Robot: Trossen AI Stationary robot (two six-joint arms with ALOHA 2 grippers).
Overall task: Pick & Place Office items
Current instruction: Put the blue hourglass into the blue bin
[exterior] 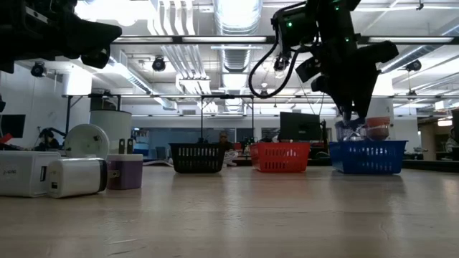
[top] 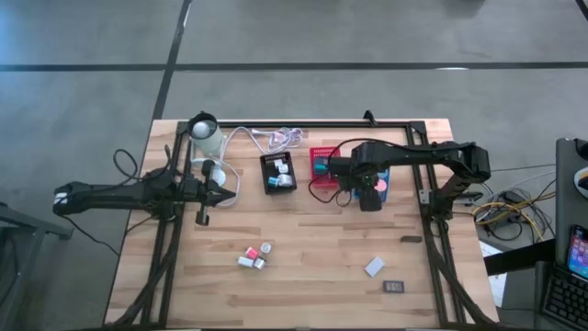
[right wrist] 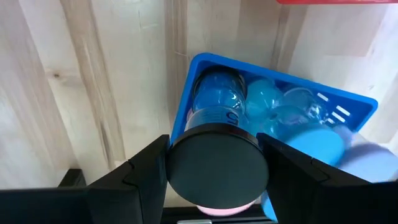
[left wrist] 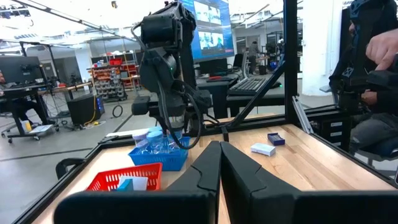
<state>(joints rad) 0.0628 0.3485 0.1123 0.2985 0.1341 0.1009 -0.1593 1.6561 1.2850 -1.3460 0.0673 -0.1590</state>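
Observation:
My right gripper [top: 369,195] points down over the blue mesh tray [right wrist: 189,74] and is shut on a clear bottle [right wrist: 217,171] with a dark round lid. Clear bottles with blue, pink and pale lids lie in that tray. On the near table lie a cluster of small pieces [top: 254,257], a white block [top: 373,267] and a dark rectangle [top: 395,287]. My left gripper [left wrist: 221,165] waits shut and level at the table's left side [top: 219,193]. My right gripper pinches the bottle's curved side [right wrist: 177,168] between its two fingers, one on each opposite side. The fingers come from above, pointing down. The bottle is down in the blue tray, its dark lid turned up toward the wrist.
A black tray [top: 278,173] and a red tray [top: 321,164] stand left of the blue one. A white coiled cable [top: 276,138] and a white round thing [top: 204,129] lie at the far left. A person [left wrist: 373,56] is beyond the table's right side.

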